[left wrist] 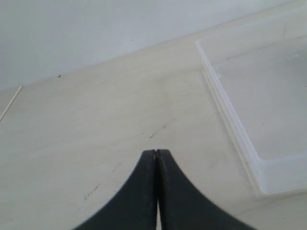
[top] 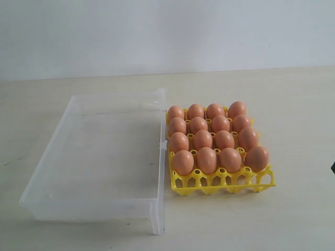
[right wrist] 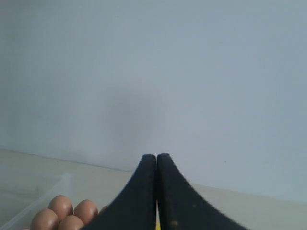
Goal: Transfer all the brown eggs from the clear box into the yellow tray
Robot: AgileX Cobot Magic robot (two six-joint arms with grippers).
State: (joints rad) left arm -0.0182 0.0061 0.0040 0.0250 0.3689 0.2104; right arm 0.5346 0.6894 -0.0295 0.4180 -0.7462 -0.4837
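Observation:
Several brown eggs [top: 207,159] stand in the cells of the yellow tray [top: 226,183], filling four rows. The clear box [top: 97,157] lies just left of the tray and holds nothing that I can see. Only a dark tip of my right gripper shows in the exterior view. My left gripper [left wrist: 156,152] is shut with nothing in it, above bare table left of the clear box [left wrist: 249,143]. My right gripper [right wrist: 156,156] is shut and empty too, raised and facing the wall, with some brown eggs [right wrist: 61,207] below it.
The pale tabletop [top: 293,104] runs back to a light wall [top: 167,31]. A dark sliver of my right gripper shows at the right edge of the exterior view. Small dark marks [left wrist: 153,135] dot the table ahead of the left gripper.

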